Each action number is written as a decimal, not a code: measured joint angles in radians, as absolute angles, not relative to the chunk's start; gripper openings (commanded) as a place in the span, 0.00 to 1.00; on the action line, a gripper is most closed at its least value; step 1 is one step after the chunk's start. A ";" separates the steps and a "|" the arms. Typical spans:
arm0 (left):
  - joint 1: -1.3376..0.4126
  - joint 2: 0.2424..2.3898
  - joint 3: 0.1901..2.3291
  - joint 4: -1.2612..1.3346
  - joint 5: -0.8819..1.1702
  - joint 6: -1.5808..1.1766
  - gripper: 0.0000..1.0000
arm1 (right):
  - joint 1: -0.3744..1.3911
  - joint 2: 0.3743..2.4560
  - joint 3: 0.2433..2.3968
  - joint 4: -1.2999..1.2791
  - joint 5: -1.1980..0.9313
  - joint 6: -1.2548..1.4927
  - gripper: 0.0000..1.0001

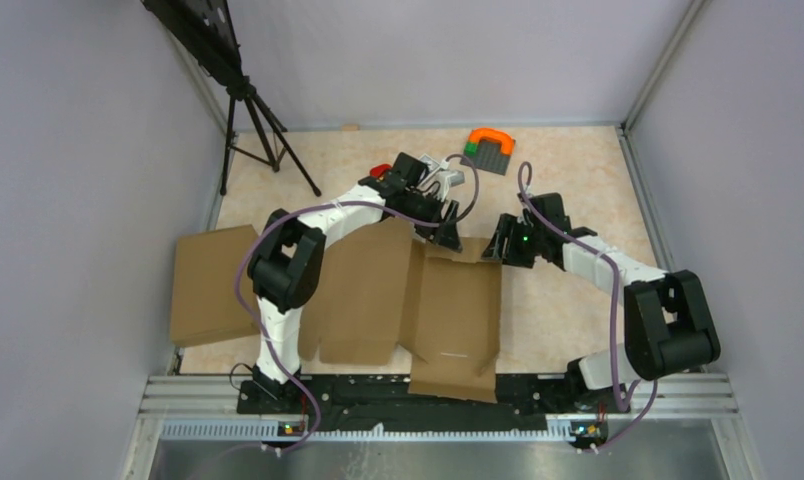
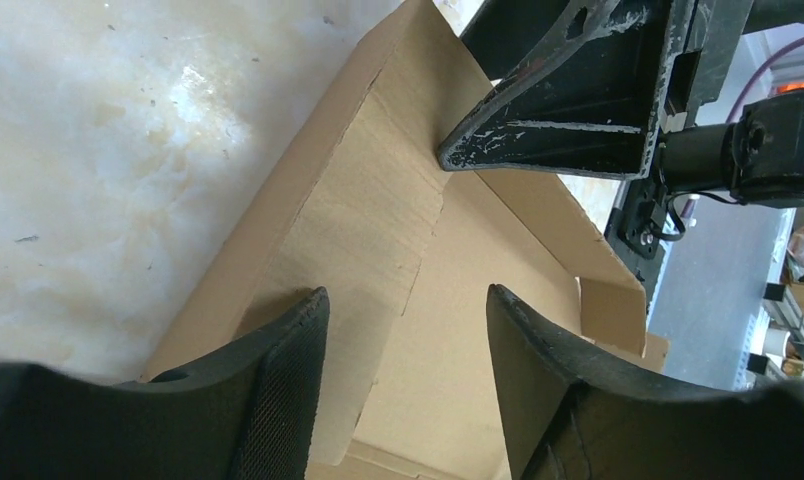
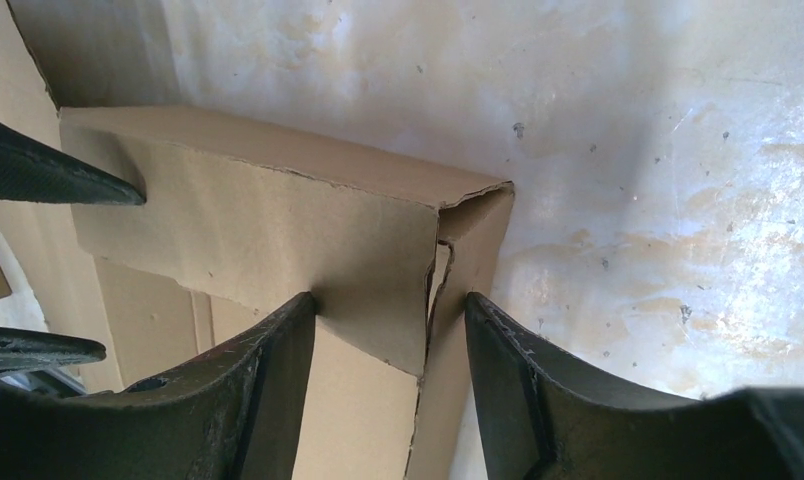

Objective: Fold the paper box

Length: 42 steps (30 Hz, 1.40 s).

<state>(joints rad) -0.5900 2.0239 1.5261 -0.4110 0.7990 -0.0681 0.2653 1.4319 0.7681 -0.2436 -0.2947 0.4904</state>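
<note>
The paper box (image 1: 448, 310) lies as a brown die-cut sheet in the middle of the table, its far wall and right side wall folded up into a corner (image 3: 458, 215). My left gripper (image 1: 446, 236) hangs open over the far edge of the sheet, with bare cardboard (image 2: 378, 230) behind its fingers (image 2: 288, 380) and nothing between them. My right gripper (image 1: 498, 246) is partly closed around the raised corner, one finger inside against the far flap (image 3: 268, 240) and the other outside the side wall. The right gripper's finger (image 2: 558, 130) shows in the left wrist view.
A second brown box (image 1: 208, 285) sits at the table's left edge. A grey plate with an orange arch (image 1: 490, 148) lies at the back, a small red object (image 1: 380, 170) beside the left arm. A tripod (image 1: 263, 130) stands at the back left. Walls enclose the table.
</note>
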 measured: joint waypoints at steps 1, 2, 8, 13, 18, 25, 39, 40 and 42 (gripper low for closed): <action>-0.590 2.024 1.529 -0.411 0.792 -0.075 0.65 | 0.265 1.434 0.768 -0.242 -0.296 0.490 0.55; -0.590 2.024 1.530 -0.411 0.787 -0.079 0.66 | 0.265 1.435 0.768 -0.239 -0.297 0.490 0.55; -0.589 1.991 1.531 -0.407 0.710 -0.101 0.74 | 0.265 1.435 0.768 -0.231 -0.301 0.489 0.56; -0.586 1.962 1.531 -0.407 0.664 -0.109 0.74 | 0.265 1.438 0.768 -0.231 -0.302 0.484 0.56; -0.580 1.920 1.531 -0.413 0.608 -0.134 0.75 | 0.265 1.453 0.769 -0.231 -0.306 0.479 0.56; -0.456 1.644 1.365 -0.405 0.460 -0.237 0.94 | 0.265 1.462 0.793 -0.244 -0.308 0.467 0.56; -0.062 1.390 1.071 -0.610 0.110 -0.392 0.79 | 0.265 1.470 0.808 -0.253 -0.309 0.454 0.56; -0.054 1.390 1.060 -0.630 0.083 -0.404 0.78 | 0.265 1.471 0.808 -0.253 -0.309 0.453 0.56; -0.027 1.390 1.036 -0.649 0.040 -0.430 0.77 | 0.265 1.476 0.815 -0.258 -0.309 0.449 0.56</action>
